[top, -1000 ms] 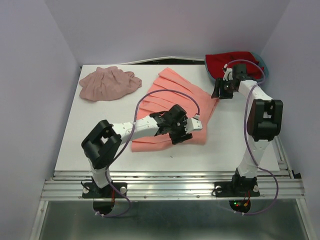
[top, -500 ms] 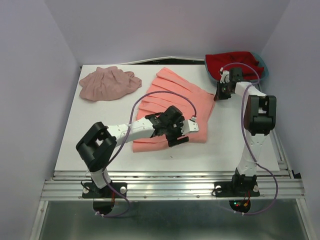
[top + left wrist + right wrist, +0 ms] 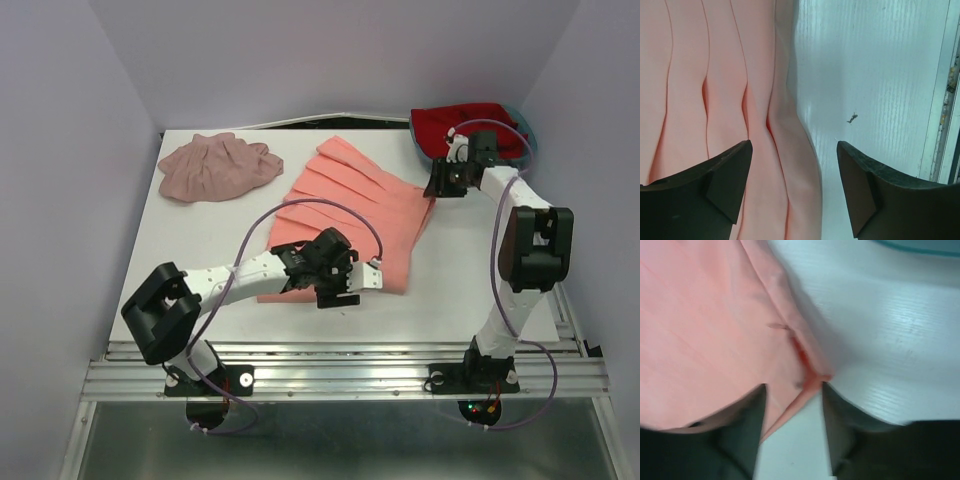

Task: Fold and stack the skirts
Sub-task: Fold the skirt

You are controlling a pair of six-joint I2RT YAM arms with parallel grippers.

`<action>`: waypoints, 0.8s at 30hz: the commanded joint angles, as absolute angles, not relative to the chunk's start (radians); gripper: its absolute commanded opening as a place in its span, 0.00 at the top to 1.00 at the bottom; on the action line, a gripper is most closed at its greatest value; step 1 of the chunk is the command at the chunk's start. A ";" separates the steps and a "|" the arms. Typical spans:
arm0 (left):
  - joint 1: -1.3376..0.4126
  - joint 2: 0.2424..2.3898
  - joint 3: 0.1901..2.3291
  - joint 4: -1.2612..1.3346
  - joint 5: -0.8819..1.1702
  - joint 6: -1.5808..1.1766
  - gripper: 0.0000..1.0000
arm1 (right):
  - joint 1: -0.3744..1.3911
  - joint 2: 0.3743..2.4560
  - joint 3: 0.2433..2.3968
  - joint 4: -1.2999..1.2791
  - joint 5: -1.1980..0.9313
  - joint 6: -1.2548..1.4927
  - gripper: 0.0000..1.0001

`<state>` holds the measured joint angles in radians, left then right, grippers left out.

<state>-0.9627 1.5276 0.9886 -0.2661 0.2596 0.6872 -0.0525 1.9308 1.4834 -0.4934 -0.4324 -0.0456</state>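
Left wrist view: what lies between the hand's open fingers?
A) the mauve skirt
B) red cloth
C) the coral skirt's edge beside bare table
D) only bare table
C: the pleated coral skirt ends in an edge running between the fingers of the left hand, with white table to its right.

White table [image 3: 180, 235] carries coral skirt [image 3: 350, 195] (pleats fanned); mauve skirt [image 3: 215, 167] at far-left corner.

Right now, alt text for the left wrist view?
The left gripper stands wide open, holding nothing, over the edge of the salmon-coral pleated skirt, which fills the left half of the view. The white table fills the right half, with a small dark speck on it.
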 commanded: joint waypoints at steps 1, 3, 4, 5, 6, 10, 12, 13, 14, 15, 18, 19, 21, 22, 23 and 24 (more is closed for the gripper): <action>-0.956 1.474 0.940 -0.301 0.238 0.696 0.20 | -0.055 1.937 1.548 -0.482 -0.336 -0.067 0.39; -0.948 1.444 0.942 -0.304 0.262 0.698 0.20 | -0.055 1.965 1.568 -0.473 -0.343 -0.074 0.29; -0.946 1.434 0.945 -0.298 0.268 0.698 0.20 | -0.055 2.003 1.583 -0.476 -0.353 -0.083 0.27; -0.946 1.421 0.948 -0.290 0.268 0.699 0.20 | -0.055 2.025 1.616 -0.482 -0.359 -0.089 0.26; -0.950 1.420 0.954 -0.281 0.268 0.710 0.19 | -0.055 2.049 1.635 -0.501 -0.374 -0.095 0.26; -0.951 1.480 1.029 -0.291 0.259 0.733 0.18 | -0.055 2.117 1.669 -0.497 -0.408 -0.118 0.28; -0.951 1.489 1.037 -0.284 0.262 0.738 0.18 | -0.055 2.132 1.669 -0.486 -0.429 -0.118 0.31; -0.951 1.491 1.040 -0.281 0.268 0.738 0.18 | -0.055 2.137 1.669 -0.483 -0.428 -0.118 0.37; -0.951 1.494 1.048 -0.281 0.275 0.738 0.18 | -0.055 2.143 1.670 -0.483 -0.425 -0.127 0.42; -0.951 1.500 1.049 -0.282 0.279 0.739 0.18 | -0.055 2.149 1.671 -0.483 -0.417 -0.132 0.45; -0.951 1.499 1.046 -0.258 0.279 0.729 0.17 | -0.055 2.164 1.669 -0.506 -0.419 -0.161 0.64; -0.956 1.500 1.046 -0.255 0.281 0.727 0.16 | -0.055 2.163 1.661 -0.511 -0.425 -0.161 0.82; -1.010 1.505 1.045 -0.224 0.267 0.736 0.17 | -0.055 2.123 1.623 -0.532 -0.484 -0.128 0.99; -1.011 1.505 1.045 -0.224 0.267 0.736 0.17 | -0.055 2.123 1.623 -0.538 -0.485 -0.127 0.99; -1.023 1.509 1.043 -0.219 0.270 0.739 0.18 | -0.055 2.109 1.611 -0.546 -0.521 -0.115 0.99; -1.038 1.520 1.043 -0.212 0.275 0.739 0.18 | -0.055 2.082 1.582 -0.560 -0.540 -0.091 0.99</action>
